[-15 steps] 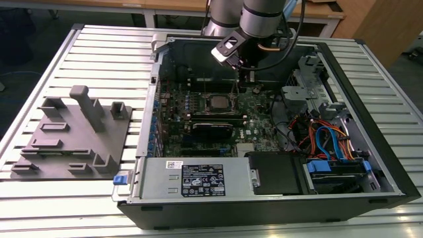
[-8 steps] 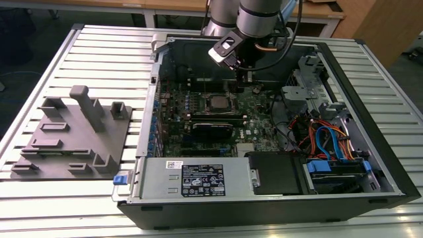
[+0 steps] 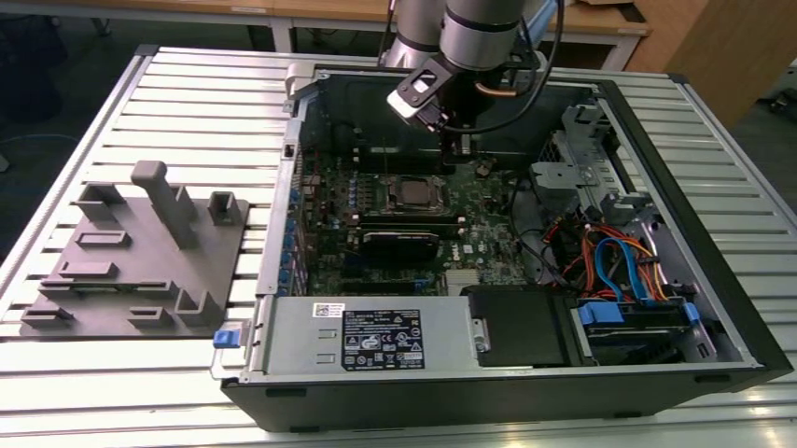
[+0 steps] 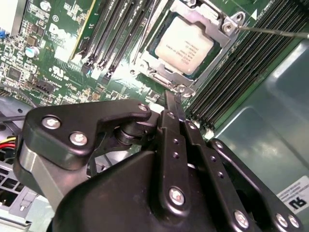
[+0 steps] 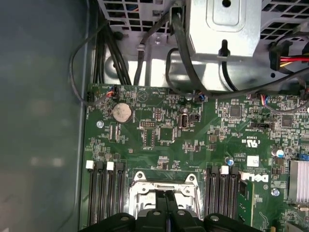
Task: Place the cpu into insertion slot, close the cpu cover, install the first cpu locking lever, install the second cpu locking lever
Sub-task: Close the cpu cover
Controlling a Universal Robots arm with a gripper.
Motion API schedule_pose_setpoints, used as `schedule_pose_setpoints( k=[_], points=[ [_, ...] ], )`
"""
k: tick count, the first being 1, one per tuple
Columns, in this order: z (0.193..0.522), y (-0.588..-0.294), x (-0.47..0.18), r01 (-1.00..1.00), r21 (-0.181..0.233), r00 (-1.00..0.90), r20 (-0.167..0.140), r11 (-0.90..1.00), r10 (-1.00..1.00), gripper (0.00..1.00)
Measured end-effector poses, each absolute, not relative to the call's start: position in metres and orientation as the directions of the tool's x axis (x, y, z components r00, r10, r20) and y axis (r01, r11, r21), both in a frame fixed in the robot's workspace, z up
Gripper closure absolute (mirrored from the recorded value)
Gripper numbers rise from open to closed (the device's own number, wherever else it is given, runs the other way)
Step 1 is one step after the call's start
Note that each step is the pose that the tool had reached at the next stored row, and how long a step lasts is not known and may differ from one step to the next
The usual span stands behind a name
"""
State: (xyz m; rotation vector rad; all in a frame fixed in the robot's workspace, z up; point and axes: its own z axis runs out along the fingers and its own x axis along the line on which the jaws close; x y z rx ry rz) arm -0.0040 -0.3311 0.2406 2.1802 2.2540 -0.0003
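The dull silver square cpu (image 4: 185,44) is framed by the thin metal cpu cover (image 4: 195,12), with the black pincer (image 4: 171,99) pressed together just beside it.

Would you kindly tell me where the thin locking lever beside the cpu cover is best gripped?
Probably on the straight shaft of the locking lever, where it runs out over the memory slots, away from the cpu cover. Come from above, jaws straddling the rod: there it is thin, straight and uncovered.

One cpu (image 4: 186,44), one cpu cover (image 4: 194,15).
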Motion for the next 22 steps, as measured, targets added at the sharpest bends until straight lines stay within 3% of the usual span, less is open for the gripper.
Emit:
schedule_pose_setpoints(
  k=[22],
  points=[
    [0.233,-0.331,-0.025,0.997,0.004,-0.074,-0.004,0.074,0.997,0.9]
  ],
)
